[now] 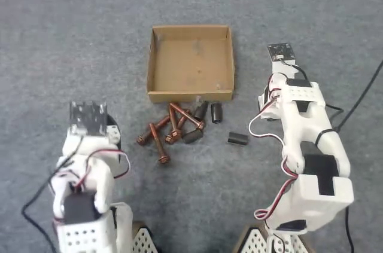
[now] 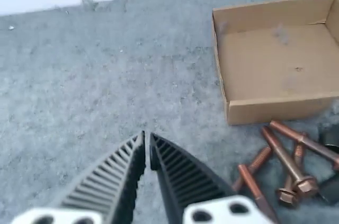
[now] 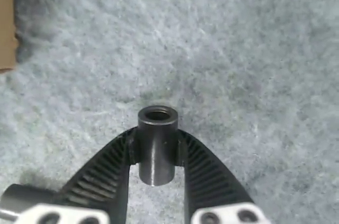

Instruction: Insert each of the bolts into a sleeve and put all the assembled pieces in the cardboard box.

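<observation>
**A:** Two grippers, so how do the fingers of each stand?

**B:** The right gripper (image 3: 156, 138) is clamped on a sleeve (image 3: 156, 152). Its ribbed black fingers (image 3: 106, 176) press both sides of the barrel, spread just wide enough to take it. The left gripper (image 2: 146, 139) holds nothing. Its toothed fingers (image 2: 119, 168) are drawn together, with only a thin slit between the tips.

**A:** What is the held sleeve like?

**B:** It is a short dark metal cylinder, smooth-walled with a dull sheen. The round bore at its end faces the right wrist camera. It sits over the grey carpet (image 3: 238, 49); whether it touches the pile, I cannot tell.

**A:** And the rest of the parts?

**B:** Several copper-coloured bolts (image 1: 173, 126) lie criss-crossed in a loose heap just in front of the cardboard box (image 1: 190, 94). They have long shanks and flanged hex heads. Dark sleeves lie among them, one (image 1: 216, 112) is just beside the heap, and another (image 1: 238, 139) lies apart, nearer the right arm (image 1: 305, 121).

**A:** The box itself?

**B:** It is shallow, square and open-topped, made of plain brown card with low walls. From the left wrist, the box (image 2: 280, 110) and bolts (image 2: 288, 160) sit off to one side of the closed fingertips, over the nubby carpet.
</observation>
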